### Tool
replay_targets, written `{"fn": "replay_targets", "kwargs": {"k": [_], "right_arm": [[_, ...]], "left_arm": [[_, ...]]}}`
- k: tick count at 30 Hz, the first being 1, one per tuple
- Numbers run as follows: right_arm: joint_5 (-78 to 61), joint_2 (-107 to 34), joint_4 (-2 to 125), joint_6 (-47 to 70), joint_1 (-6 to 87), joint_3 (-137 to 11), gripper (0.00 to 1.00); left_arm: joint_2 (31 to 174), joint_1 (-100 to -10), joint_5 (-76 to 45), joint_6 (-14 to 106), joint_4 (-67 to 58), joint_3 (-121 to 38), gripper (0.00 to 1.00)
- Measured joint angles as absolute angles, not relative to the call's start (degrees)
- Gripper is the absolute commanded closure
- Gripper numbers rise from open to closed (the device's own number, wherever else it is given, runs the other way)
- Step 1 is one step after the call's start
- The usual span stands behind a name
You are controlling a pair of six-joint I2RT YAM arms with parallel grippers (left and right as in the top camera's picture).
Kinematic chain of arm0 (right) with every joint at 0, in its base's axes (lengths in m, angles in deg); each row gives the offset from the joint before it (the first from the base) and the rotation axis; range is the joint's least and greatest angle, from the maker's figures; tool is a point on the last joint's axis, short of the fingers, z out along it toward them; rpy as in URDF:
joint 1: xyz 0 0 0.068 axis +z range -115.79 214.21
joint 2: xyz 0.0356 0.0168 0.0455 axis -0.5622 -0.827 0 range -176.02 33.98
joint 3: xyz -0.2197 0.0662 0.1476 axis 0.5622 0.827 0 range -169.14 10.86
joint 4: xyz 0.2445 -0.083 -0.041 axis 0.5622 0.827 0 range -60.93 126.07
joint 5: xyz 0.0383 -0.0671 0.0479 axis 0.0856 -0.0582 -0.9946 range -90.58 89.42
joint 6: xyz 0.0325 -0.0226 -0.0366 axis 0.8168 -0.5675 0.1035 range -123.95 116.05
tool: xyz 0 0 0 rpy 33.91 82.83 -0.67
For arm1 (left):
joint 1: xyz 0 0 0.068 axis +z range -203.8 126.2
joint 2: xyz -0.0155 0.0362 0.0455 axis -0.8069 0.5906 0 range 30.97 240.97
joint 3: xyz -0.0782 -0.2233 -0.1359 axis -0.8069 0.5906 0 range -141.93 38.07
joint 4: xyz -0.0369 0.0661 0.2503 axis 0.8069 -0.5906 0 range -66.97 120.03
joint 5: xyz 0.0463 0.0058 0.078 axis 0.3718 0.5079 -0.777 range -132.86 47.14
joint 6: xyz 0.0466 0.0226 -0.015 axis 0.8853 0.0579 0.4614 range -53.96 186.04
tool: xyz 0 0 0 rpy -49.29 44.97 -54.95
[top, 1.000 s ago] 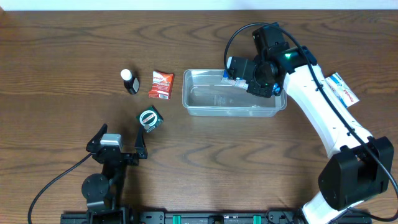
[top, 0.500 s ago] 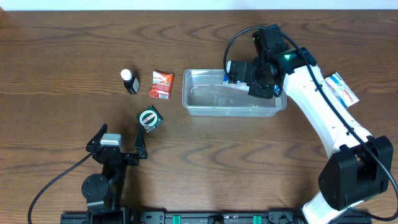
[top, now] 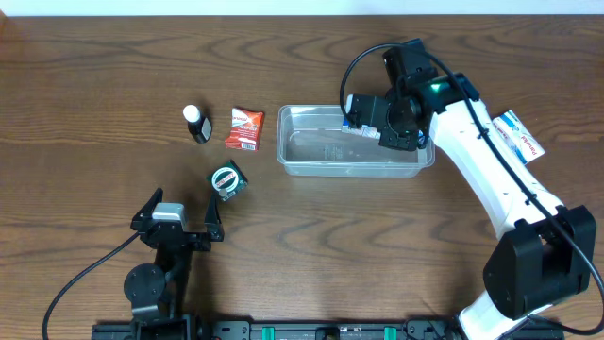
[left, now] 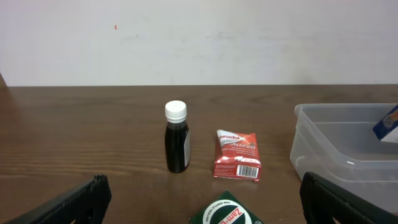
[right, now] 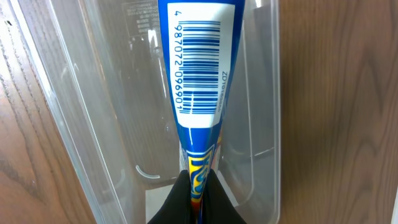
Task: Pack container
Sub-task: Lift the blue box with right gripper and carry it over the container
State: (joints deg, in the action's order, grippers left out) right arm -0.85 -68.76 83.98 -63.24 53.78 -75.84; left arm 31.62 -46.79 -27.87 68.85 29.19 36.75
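Right gripper [right: 198, 198] clenched on the flat crimped tail of a blue tube [right: 200, 68]. The tube's body juts ahead of the jaws, over the clear container [right: 74, 124], which sits directly beneath them. Thin pinch: the tube may swivel or slip. One container wall runs close beside the tube, so if you release carelessly, it may catch the rim. Left gripper [top: 182, 210] released, nothing between its jaws.
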Motion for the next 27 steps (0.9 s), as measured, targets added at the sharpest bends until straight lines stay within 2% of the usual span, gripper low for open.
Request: {"fn": "replay_targets", "kwargs": {"k": [12,27], "right_arm": [[-0.7,-71.3,78.9,-63.4,53.7,-73.7,0.97],[-0.7,-71.3,78.4,-63.4,53.7,-73.5,0.98]], "left_arm": [[31.6,-46.8,-27.9,68.9,29.2,36.7,0.02],[31.6,-46.8,-27.9,68.9,29.2,36.7,0.02]]}}
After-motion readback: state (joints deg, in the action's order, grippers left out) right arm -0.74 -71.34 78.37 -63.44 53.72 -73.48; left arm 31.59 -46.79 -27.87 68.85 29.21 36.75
